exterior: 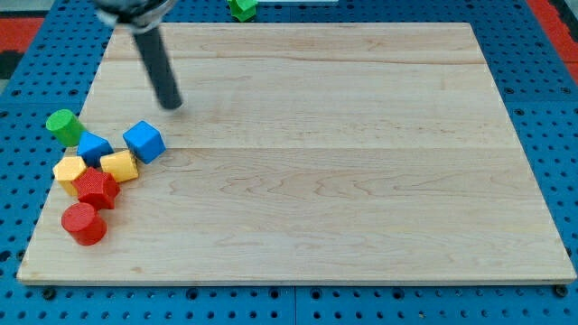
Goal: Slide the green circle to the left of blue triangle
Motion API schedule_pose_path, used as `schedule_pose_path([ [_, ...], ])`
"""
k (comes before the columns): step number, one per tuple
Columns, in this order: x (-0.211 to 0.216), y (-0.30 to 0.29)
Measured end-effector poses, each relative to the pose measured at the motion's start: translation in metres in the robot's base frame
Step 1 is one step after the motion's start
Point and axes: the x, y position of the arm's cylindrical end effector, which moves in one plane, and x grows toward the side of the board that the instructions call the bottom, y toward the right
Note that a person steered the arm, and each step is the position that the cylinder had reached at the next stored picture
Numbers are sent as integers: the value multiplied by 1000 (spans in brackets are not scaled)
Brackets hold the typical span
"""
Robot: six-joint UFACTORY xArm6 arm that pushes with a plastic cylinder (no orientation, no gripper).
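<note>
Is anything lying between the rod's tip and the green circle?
No. In the camera view, only bare board lies between my tip and the green circle; the blue triangle sits below that line.

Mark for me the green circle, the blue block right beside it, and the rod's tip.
green circle (63,125): camera view, on its top face.
blue block (94,147): camera view, on its upper face.
my tip (171,105): camera view, the rod's very end, above the blue cube.
</note>
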Motion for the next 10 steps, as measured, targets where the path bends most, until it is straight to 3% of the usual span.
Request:
schedule_pose_path([
  [1, -28, 3],
  [2, -26, -110],
  [3, 3, -159],
  [4, 11, -159],
  [5, 67, -148],
  [7, 75, -159],
  [8, 39, -134],
  [9, -3, -58],
  [10, -20, 82],
])
